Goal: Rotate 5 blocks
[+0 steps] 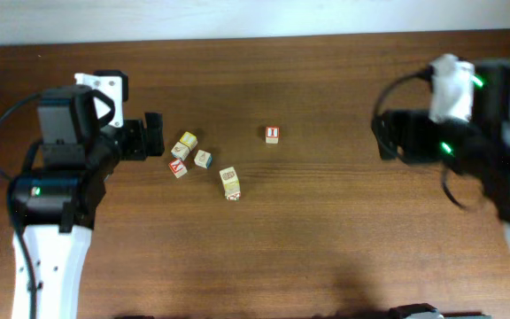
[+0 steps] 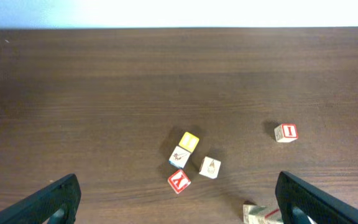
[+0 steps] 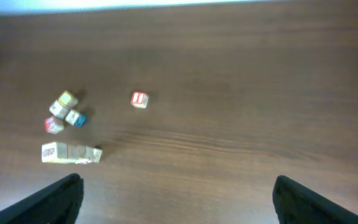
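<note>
Since my left gripper point(image 1: 155, 136) and right gripper point(image 1: 384, 135) both hang spread and empty, I judge I'm lining up a turn: the blocks point(image 1: 203, 159), just ahead of the left one, need a short reach and pinch.

You have four of the blocks point(image 1: 189, 154) bunched close together left of centre. A yellow-topped cube point(image 1: 188, 139) touches a pale picture cube point(image 1: 181, 150) just beside it. Below them sits a red Y cube point(image 1: 178, 168), turned askew, and to its right a blue-sided cube point(image 1: 203, 159). Slightly apart, down and to the right, lies a pale row point(image 1: 229, 182) of cubes set end to end; you cannot tell how many.
</note>
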### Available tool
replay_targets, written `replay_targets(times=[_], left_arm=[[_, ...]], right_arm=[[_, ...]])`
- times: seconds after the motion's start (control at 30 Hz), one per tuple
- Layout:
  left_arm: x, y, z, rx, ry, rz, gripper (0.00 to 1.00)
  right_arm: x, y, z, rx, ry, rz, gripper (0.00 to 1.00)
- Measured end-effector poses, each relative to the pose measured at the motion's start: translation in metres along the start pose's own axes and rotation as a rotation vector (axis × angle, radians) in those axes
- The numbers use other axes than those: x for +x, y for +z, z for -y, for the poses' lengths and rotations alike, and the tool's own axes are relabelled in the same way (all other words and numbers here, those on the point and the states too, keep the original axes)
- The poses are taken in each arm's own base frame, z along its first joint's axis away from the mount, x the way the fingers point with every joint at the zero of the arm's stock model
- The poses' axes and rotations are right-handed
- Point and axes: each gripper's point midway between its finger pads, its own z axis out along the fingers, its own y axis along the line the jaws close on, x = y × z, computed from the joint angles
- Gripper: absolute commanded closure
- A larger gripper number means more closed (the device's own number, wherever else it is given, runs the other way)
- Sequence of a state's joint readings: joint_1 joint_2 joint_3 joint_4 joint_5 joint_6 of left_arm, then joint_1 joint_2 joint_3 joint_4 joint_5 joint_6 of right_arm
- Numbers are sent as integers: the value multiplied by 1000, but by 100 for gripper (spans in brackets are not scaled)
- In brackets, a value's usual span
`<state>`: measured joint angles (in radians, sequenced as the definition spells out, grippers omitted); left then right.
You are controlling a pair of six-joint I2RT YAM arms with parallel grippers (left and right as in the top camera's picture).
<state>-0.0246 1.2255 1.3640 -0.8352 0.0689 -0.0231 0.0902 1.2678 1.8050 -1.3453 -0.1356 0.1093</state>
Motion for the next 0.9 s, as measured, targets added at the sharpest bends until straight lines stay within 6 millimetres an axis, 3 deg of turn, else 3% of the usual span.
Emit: replay_targets(times=[0.1, 0.2, 0.33, 0.6, 0.67, 0.77, 0.9], left_arm=[[0, -10, 0, -3, 6, 11, 1], [1, -9, -1, -6, 5, 5, 1], [1, -9, -1, -7, 5, 6, 1], [1, -9, -1, -7, 5, 6, 1], [2, -9, -1, -7, 5, 5, 1], [1, -9, -1, -7, 5, 7, 1], [1, -9, -1, -7, 5, 7, 1]], right_arm=[[15, -59, 5, 51, -14, 119, 1], [49, -105, 6, 66, -18, 171, 1], [69, -131, 5, 66, -22, 221, 1], [68, -132, 9, 91, -20, 231, 1], [53, -129, 17, 132, -13, 297, 1], [34, -112, 28, 168, -19, 406, 1], [32, -59, 29, 125, -120, 603, 1]])
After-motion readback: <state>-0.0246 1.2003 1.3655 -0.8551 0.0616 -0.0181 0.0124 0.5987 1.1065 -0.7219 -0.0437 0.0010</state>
